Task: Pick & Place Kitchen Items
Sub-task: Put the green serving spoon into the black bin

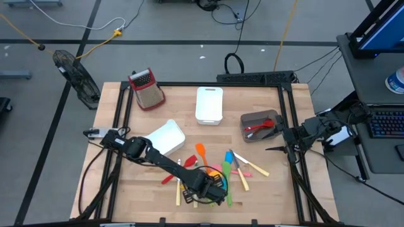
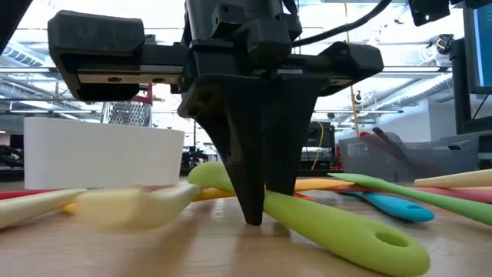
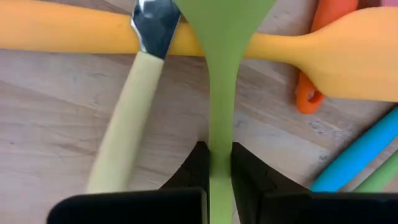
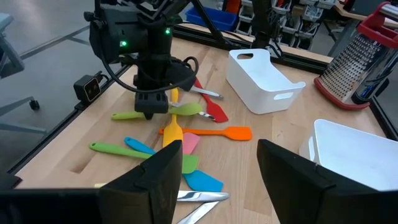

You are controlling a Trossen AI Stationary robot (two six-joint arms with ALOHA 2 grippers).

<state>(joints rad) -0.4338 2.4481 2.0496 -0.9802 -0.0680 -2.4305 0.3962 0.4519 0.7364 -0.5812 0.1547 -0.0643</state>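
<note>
Left wrist view shows the left gripper [image 3: 216,171] clamped across the slim handle of the green spatula [image 3: 222,74], whose long axis runs straight ahead from the fingers, its blade lying over an orange spatula [image 3: 298,46]. From the high view, this utensil sits in the scattered pile at the table's [image 1: 278,195] near edge, while the right gripper [image 1: 271,149] waits with fingers apart beside the grey bin [image 1: 276,117]. Only the low view shows the fingertips down at the wood.
</note>
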